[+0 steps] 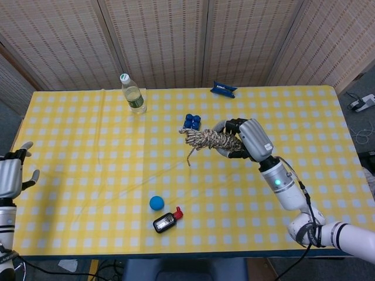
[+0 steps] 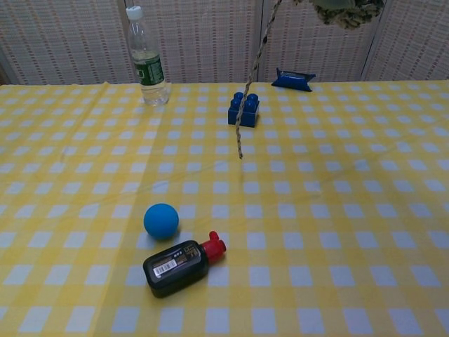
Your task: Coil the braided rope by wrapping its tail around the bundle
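Head view first. Right hand (image 1: 251,138) raised over the desk (image 1: 88,175) just right of centre, fingers (image 1: 228,125) wrapped around the braided rope (image 1: 210,139), bundle lying crosswise and sticking out toward 9 o'clock from the palm. Tail (image 1: 190,155) hanging free off the bundle's near end toward 7 o'clock, loose, not yet wound on by the look of it. Held high, probably, so the tail swings clear of the desk and can be caught for wrapping. Left hand (image 1: 10,178) far out at 9 o'clock by the desk edge, fingers apart, holding nothing, well away from the rope. Blue brick (image 1: 191,121) just beyond the bundle at 11 o'clock from it; water bottle (image 1: 133,93) upright toward 11 o'clock of the desk; dark blue packet (image 1: 224,89) at the far edge near 12. Blue ball (image 1: 156,202) and black device with red cap (image 1: 166,221) side by side toward 6 o'clock.

Chest view next. Only the underside of the bundle at the top edge, right of centre, with the tail dangling down in front of the brick, its tip hanging above the cloth near centre. Of the hands, only a bit of a right finger visible here. Bottle at 11 o'clock, packet at 1, ball and device low toward 7.

Judged unfinished: tail needs gathering by the free hand before any wrap.
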Robot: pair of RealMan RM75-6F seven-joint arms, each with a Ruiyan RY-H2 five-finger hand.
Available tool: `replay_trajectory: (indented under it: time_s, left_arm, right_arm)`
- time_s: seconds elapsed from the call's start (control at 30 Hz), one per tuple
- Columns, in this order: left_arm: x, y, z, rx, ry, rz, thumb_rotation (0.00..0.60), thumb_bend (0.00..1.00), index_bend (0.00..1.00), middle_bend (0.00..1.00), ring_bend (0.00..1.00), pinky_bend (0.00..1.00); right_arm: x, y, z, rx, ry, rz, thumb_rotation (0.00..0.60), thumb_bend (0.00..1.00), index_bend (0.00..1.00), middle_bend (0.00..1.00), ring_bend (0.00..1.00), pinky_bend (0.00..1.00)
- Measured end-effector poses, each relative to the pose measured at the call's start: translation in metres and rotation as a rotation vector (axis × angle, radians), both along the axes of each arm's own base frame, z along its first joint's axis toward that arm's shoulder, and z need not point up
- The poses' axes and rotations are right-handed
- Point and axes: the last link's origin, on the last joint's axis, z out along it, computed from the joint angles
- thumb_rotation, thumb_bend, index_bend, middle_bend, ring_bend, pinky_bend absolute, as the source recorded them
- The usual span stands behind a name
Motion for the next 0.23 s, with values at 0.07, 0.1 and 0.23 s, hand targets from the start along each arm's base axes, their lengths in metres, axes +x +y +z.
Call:
replay_trajectory:
  time_s: [0.07, 0.1, 0.23]
  left_arm:
    - [-0.005, -0.008, -0.001, 0.002, -0.01, 0.0, 0.6, 0.33, 0.22, 0.35, 0.33, 0.41]
    - [-0.007, -0.012, -0.002, 0.0, -0.014, 0.0, 0.6, 0.33, 0.22, 0.35, 0.33, 0.41]
    - [-0.014, -0.026, -0.005, 0.003, -0.022, -0.001, 0.6, 0.33, 0.22, 0.35, 0.33, 0.4]
  right_arm:
    - [-0.001, 0.001, 0.001, -0.002, -0.006, 0.002, 0.6, 0.31, 0.9, 0.73, 0.55, 0.56]
    - [-0.001, 0.001, 0.002, -0.004, -0.009, 0.004, 0.6, 0.31, 0.9, 0.73, 0.55, 0.56]
    - [0.001, 0.003, 0.005, -0.012, -0.019, 0.015, 0.6, 0.31, 0.9, 0.73, 0.55, 0.56]
